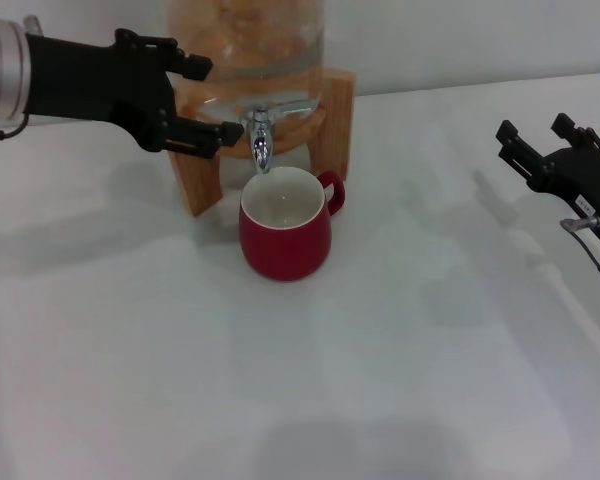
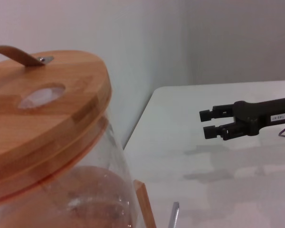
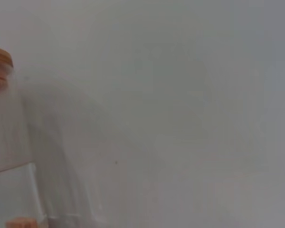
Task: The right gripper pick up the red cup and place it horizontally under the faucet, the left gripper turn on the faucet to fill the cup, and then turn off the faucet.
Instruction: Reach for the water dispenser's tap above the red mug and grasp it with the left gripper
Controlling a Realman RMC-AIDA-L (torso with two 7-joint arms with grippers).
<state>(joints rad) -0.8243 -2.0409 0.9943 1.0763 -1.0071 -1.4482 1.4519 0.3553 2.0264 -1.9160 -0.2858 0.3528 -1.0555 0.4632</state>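
Observation:
The red cup [image 1: 285, 228] stands upright on the white table, directly under the downturned spout of the chrome faucet [image 1: 261, 137]. No stream of water shows. My left gripper [image 1: 212, 98] is open just left of the faucet, its lower finger tip close to the tap body. The lever points to the right, away from it. My right gripper [image 1: 533, 128] is open and holds nothing at the table's right edge, well apart from the cup. The left wrist view shows the right gripper [image 2: 209, 122] farther off over the table.
The glass jar [image 1: 248, 45] rests on a wooden stand [image 1: 335, 125] at the back. Its wooden lid [image 2: 47, 114] fills only the left part of the left wrist view. The lid's edge [image 3: 0, 61] shows against the wall in the right wrist view.

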